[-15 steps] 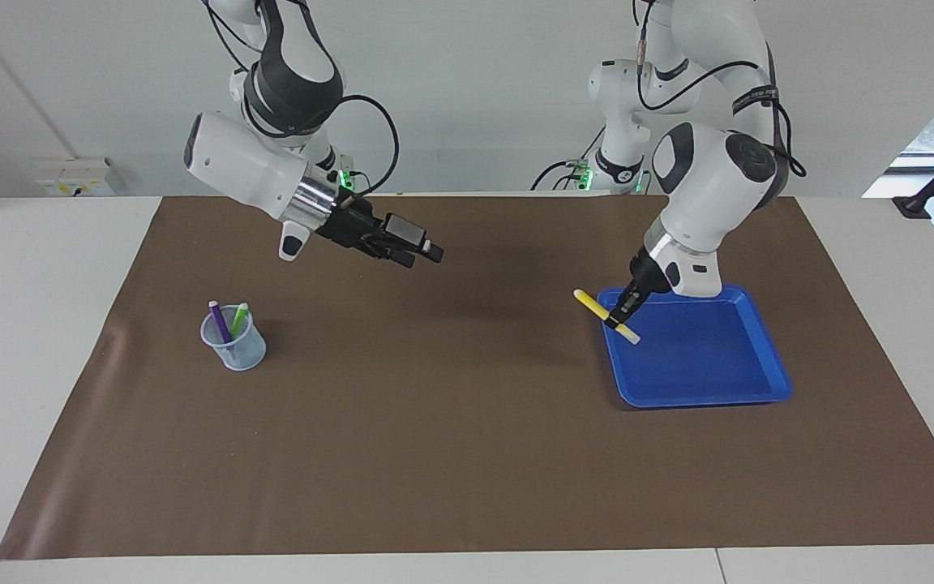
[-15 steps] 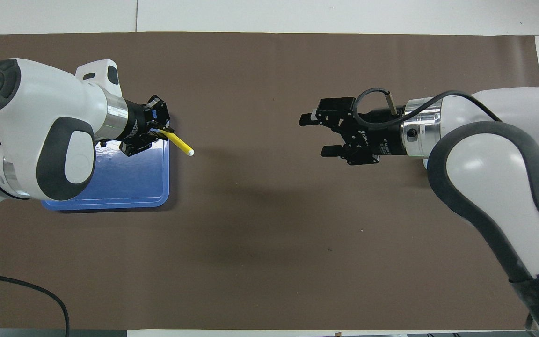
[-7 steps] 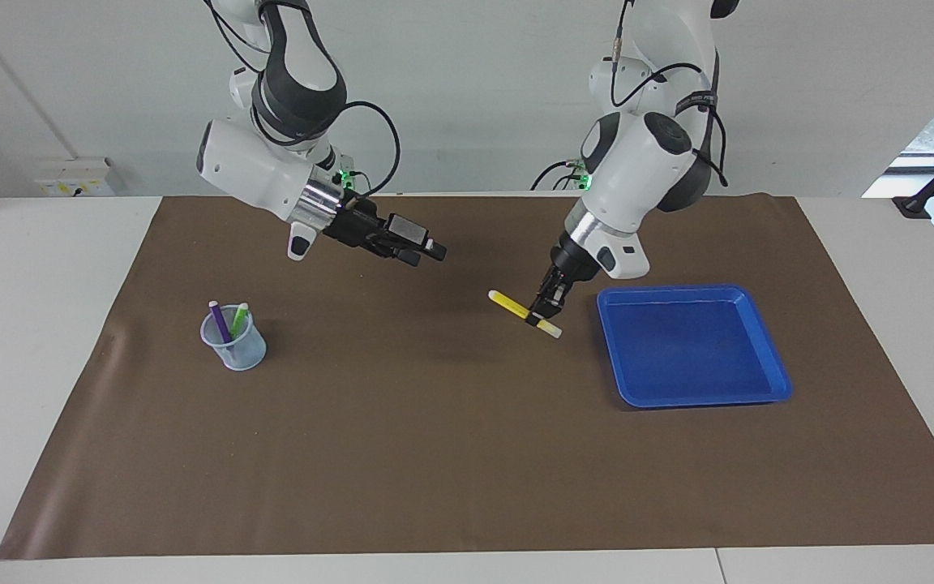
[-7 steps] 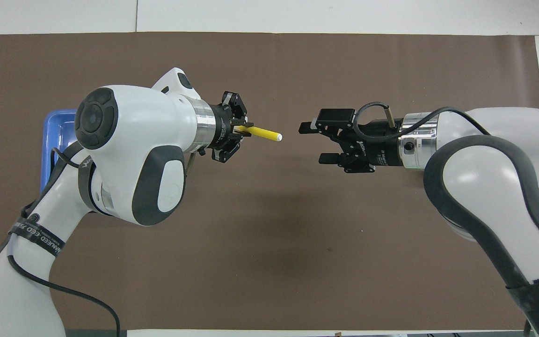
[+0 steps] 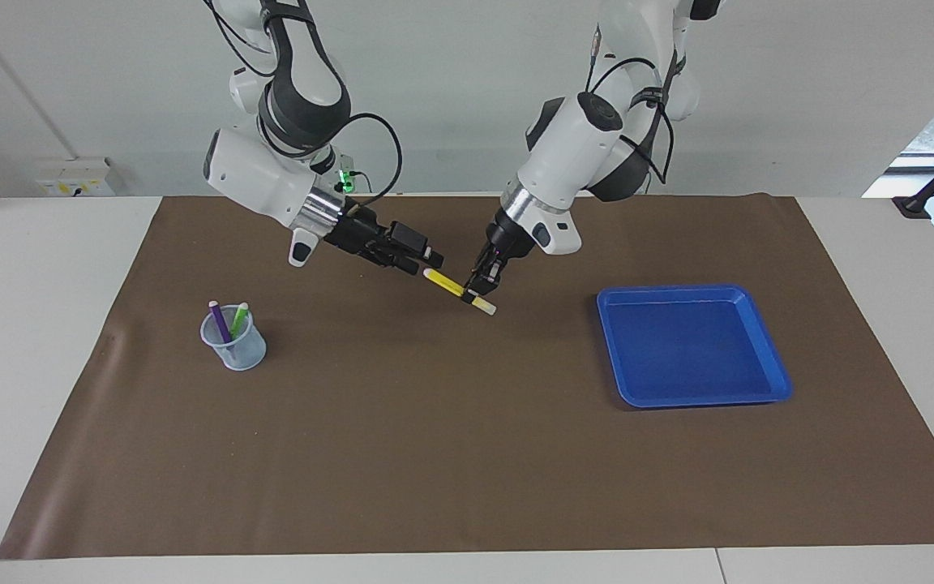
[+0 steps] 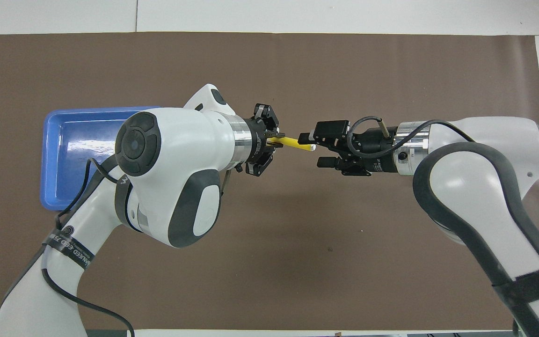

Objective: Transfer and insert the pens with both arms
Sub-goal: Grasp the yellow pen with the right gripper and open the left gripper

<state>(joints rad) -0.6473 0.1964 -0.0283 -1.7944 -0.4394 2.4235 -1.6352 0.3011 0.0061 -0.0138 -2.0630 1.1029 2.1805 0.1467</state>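
My left gripper is shut on the yellow pen, holding it at a slant above the middle of the brown mat. The pen's free end reaches between the fingers of my right gripper, which stands open around that tip. The purple pen and the green pen stand in a clear cup toward the right arm's end of the table. In the overhead view the right arm hides the cup.
A blue tray with nothing in it lies toward the left arm's end of the table. The brown mat covers most of the white table.
The left arm has carried the yellow pen from over the tray to the middle, into the right gripper's reach. The right gripper's fingers have drawn slightly closer together.
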